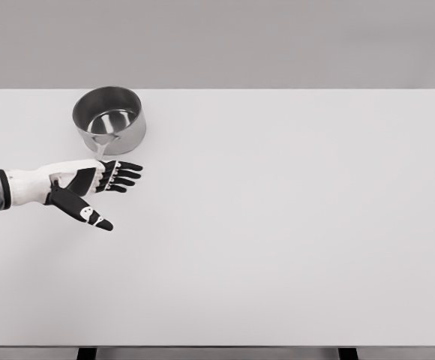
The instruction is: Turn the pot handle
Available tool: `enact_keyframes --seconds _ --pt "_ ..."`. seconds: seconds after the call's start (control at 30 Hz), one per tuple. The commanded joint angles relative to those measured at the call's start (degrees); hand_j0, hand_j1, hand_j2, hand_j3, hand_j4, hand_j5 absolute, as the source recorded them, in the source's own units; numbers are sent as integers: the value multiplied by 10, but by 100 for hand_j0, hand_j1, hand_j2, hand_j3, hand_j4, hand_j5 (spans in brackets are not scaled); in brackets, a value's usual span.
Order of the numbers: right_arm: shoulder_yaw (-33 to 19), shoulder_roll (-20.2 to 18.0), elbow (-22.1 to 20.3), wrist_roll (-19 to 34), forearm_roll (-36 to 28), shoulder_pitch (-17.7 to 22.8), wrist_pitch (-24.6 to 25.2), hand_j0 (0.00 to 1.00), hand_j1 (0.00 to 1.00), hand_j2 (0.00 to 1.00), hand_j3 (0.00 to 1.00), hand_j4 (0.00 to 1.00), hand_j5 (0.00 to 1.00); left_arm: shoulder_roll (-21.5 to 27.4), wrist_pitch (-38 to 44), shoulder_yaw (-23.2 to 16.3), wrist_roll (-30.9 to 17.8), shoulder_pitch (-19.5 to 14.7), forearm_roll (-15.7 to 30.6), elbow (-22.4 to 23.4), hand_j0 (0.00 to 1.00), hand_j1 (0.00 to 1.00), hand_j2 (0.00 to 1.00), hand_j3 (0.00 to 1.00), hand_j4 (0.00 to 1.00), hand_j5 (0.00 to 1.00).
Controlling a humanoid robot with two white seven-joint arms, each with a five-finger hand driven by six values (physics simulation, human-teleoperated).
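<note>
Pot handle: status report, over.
Left hand open, fingers spread, at the tip of the pot handle. Right hand not in view. Pot upright on table. Nothing in the way.

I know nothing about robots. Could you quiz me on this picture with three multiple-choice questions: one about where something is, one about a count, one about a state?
1. Where on the table is the pot?
A. far left part
B. near right corner
C. dead centre

2. How many robot hands show?
A. none
B. one
C. two

3. How are the fingers of the left robot hand?
A. clenched in a fist
B. wrapped round the pot's rim
C. spread, holding nothing

Answers:
1 A, the pot stands towards the table's far left.
2 B, only one arm enters, from the left.
3 C, the fingers are spread just below the pot handle, thumb apart.
</note>
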Motion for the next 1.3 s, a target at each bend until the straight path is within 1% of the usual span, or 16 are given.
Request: enact_keyframes --seconds 0.0,0.13,0.33,0.8,1.07,1.27 --pt "0 0 0 0 0 0 0 100 100 100 100 100 100 2 0 0 0 0 -2 1 100 100 100 100 100 100" --pt "0 0 0 0 0 0 0 100 100 100 100 100 100 5 -1 1 0 1 -9 1 100 100 100 100 100 100" --pt "0 0 0 0 0 0 0 100 100 100 100 100 100 6 -1 2 0 4 -10 17 100 100 100 100 100 100" --pt "0 0 0 0 0 0 0 100 100 100 100 100 100 8 -1 4 0 5 -18 32 100 100 100 100 100 100" --pt "0 0 1 0 0 0 0 100 100 100 100 100 100 11 -2 6 0 6 -18 30 100 100 100 100 100 100" --pt "0 0 0 0 0 0 0 100 100 100 100 100 100 23 -3 7 0 5 -18 28 100 100 100 100 100 100"
